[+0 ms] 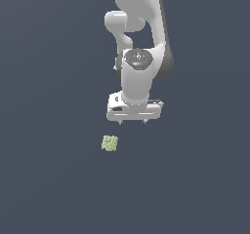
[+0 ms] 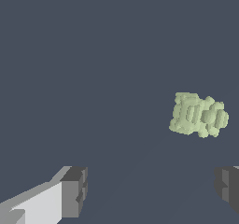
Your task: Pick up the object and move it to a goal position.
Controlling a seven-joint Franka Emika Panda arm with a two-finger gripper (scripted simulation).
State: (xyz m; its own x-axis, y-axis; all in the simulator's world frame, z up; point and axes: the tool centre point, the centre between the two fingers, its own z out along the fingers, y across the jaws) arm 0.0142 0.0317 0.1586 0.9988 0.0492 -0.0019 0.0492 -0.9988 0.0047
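Landmark: the object (image 1: 110,143), a small pale yellow-green chunk with a lumpy, bumpy surface, roughly squarish in outline.

Object, place: it lies alone on the plain dark grey-blue ground (image 1: 49,179), with nothing touching it.

Object, size: much smaller than the white robot hand above it.

Arm: the white Panda arm (image 1: 141,28) comes down from the upper edge of the exterior view and ends in a wide white hand pointing straight down.

Gripper (image 1: 132,122): it hangs above the object and off towards the exterior view's right of it, near but clearly apart from it.

Jaws: apart, with nothing between them; in the exterior view the two short dark fingertips (image 1: 121,122) show separately under the white hand.

Wrist view, object (image 2: 198,115): it sits on the bare ground beyond the fingers, outside the gap between them and nearer to one finger than to the other.

Wrist view, fingers (image 2: 74,190): one grey pad on its white body and a second grey pad at the opposite edge of the picture, widely separated, neither one touching the object.

Wrist view, gripper (image 2: 151,188): only dark ground shows between the pads.

Contact: none between gripper and object in either view.
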